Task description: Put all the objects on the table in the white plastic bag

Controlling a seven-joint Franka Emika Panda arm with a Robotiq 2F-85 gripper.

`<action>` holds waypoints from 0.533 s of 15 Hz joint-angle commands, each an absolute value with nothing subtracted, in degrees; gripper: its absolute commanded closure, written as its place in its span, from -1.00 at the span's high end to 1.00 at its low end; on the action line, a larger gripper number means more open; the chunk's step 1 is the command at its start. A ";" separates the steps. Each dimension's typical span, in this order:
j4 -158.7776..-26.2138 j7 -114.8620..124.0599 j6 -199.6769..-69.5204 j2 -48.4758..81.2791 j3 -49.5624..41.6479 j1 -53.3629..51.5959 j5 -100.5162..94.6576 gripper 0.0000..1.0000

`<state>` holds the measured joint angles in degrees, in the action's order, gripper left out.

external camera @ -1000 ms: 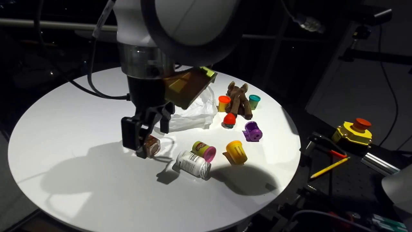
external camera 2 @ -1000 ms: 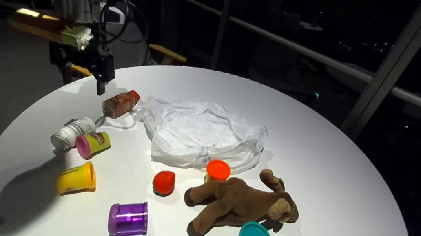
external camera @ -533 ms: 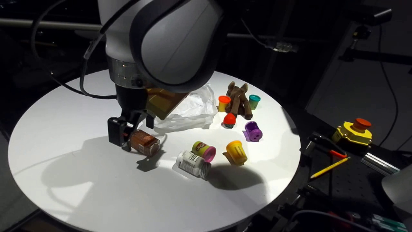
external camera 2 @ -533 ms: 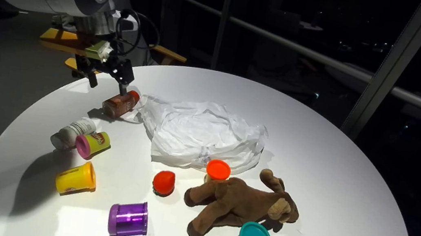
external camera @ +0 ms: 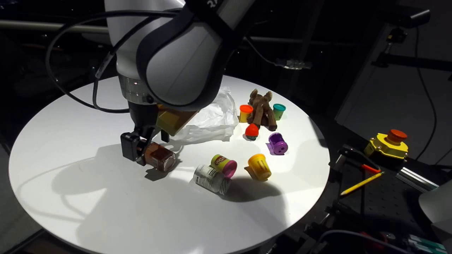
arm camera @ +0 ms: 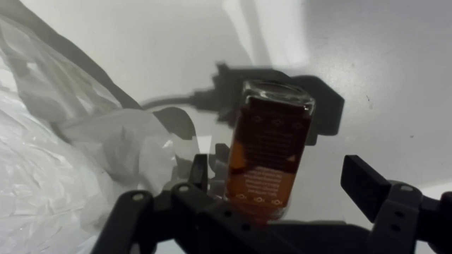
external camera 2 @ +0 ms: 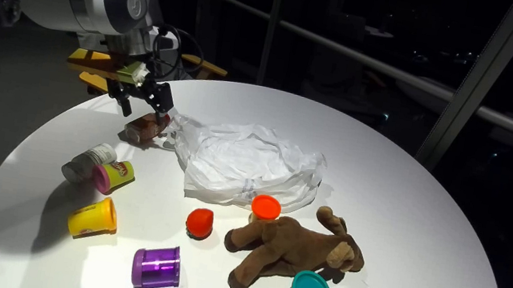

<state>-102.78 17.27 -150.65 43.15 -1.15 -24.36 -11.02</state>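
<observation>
Bagged: none seen in white plastic bag [external camera 2: 218, 185]. Left on desk [external camera 2: 390, 193]: nine, brown plush animal [external camera 2: 294, 247] through reddish-brown jar [arm camera: 270, 141]. Pincer [arm camera: 277, 169] apart near jar, holding nothing.

A yellow pencil [external camera: 362, 183] lies near a red-topped box [external camera: 387, 145]; elsewhere, a wooden armrest [external camera 2: 206, 65].

A plastic bag [external camera 2: 244, 162] is lying mid-frame on the counter [external camera 2: 390, 193] in an exterior view, a bottle [external camera 2: 140, 128] resting to its left, a plush animal [external camera 2: 294, 247] lying below, right of centre.
</observation>
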 commanded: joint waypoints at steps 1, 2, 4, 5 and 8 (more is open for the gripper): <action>-98.75 18.49 -147.79 45.53 -1.79 -24.64 -10.93 0.41; -98.73 18.49 -147.68 45.45 -1.63 -24.50 -10.78 0.23; -99.03 18.43 -147.74 44.72 -0.99 -24.03 -10.13 -0.07; -99.13 18.45 -147.75 44.44 -0.87 -23.91 -9.89 -0.25; -100.72 18.67 -148.73 42.02 0.57 -22.58 -7.36 -0.50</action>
